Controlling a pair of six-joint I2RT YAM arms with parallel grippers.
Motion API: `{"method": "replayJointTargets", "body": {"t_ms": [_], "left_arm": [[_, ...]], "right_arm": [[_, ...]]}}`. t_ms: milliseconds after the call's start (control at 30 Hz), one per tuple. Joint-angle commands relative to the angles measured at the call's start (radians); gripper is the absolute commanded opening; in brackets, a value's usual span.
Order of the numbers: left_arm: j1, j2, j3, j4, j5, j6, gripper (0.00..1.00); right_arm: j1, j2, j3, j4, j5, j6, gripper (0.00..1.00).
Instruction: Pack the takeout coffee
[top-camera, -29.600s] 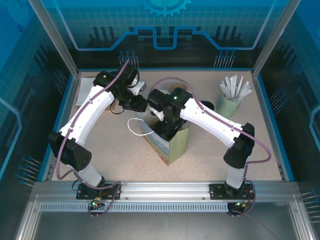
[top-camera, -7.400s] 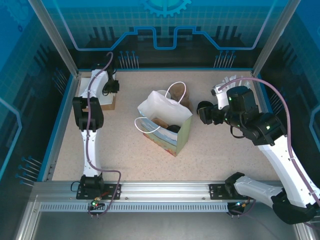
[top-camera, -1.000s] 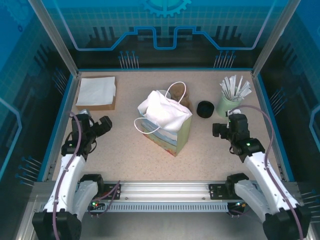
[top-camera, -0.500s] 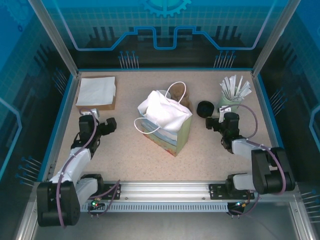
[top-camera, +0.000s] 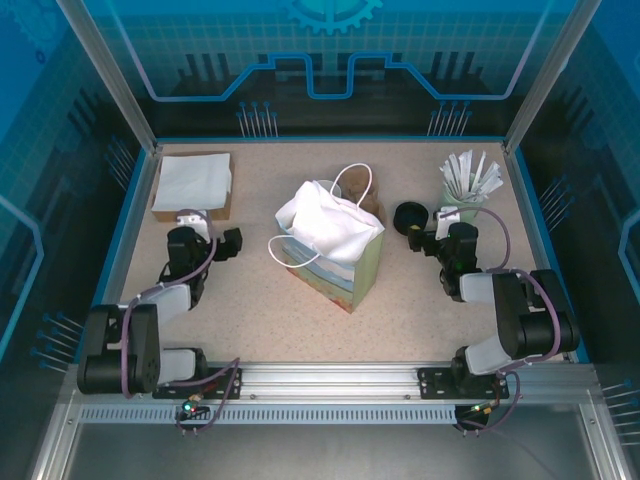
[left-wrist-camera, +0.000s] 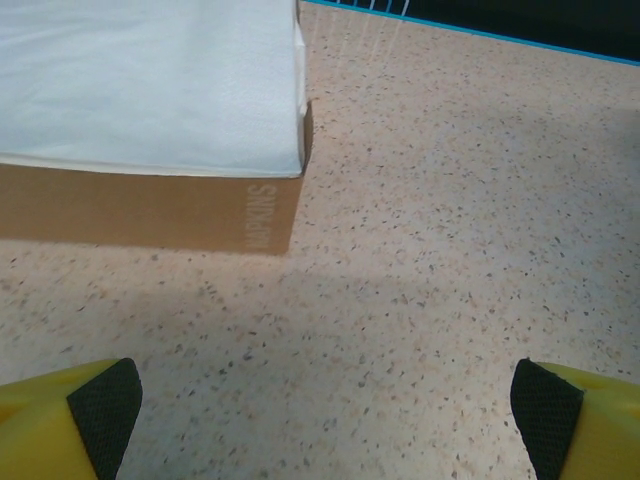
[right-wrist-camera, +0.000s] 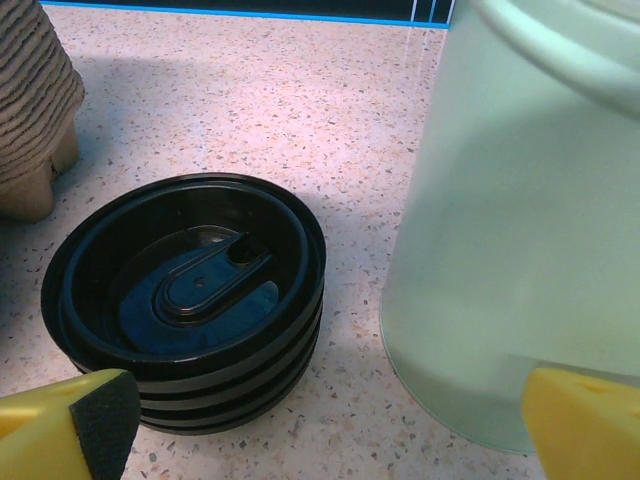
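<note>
Top external view, going across for you: in the upper left of the frame there's a stack of white napkins (top-camera: 192, 180) on a brown cardboard base. Just below it your left end effector (top-camera: 230, 244) sits low over the speckled tabletop (top-camera: 250, 310), spread wide with nothing in it. The left wrist view shows bare tabletop between the pads.

Mid-frame is the paper bag (top-camera: 335, 265), upright, its mouth covered by white paper (top-camera: 325, 225), so I can't tell where the takeout coffee sits. A brown pulp carrier (top-camera: 370, 205) peeks out behind the bag.

Right of that is a stack of black lids (top-camera: 408, 217). Then comes your right end effector (top-camera: 420, 240), also wide open and empty, facing the lids. The pale green straw cup (top-camera: 460, 205) stands just beside them.
</note>
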Motion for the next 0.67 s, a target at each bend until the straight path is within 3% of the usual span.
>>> {"method": "replayJointTargets", "body": {"t_ms": [0, 100, 333, 633], "left_arm": [[-0.013, 0.080, -0.018, 0.241, 0.055, 0.030, 0.99], [-0.018, 0.188, -0.040, 0.377, 0.050, 0.035, 0.99], [-0.056, 0.190, 0.048, 0.201, -0.025, 0.053, 0.99], [-0.066, 0.191, 0.050, 0.201, -0.040, 0.058, 0.99]], "right_arm": [[0.012, 0.005, 0.023, 0.038, 0.014, -0.022, 1.00], [0.012, 0.005, 0.022, 0.037, 0.014, -0.023, 1.00], [0.012, 0.005, 0.023, 0.037, 0.014, -0.022, 1.00], [0.011, 0.005, 0.024, 0.035, 0.009, -0.022, 1.00]]}}
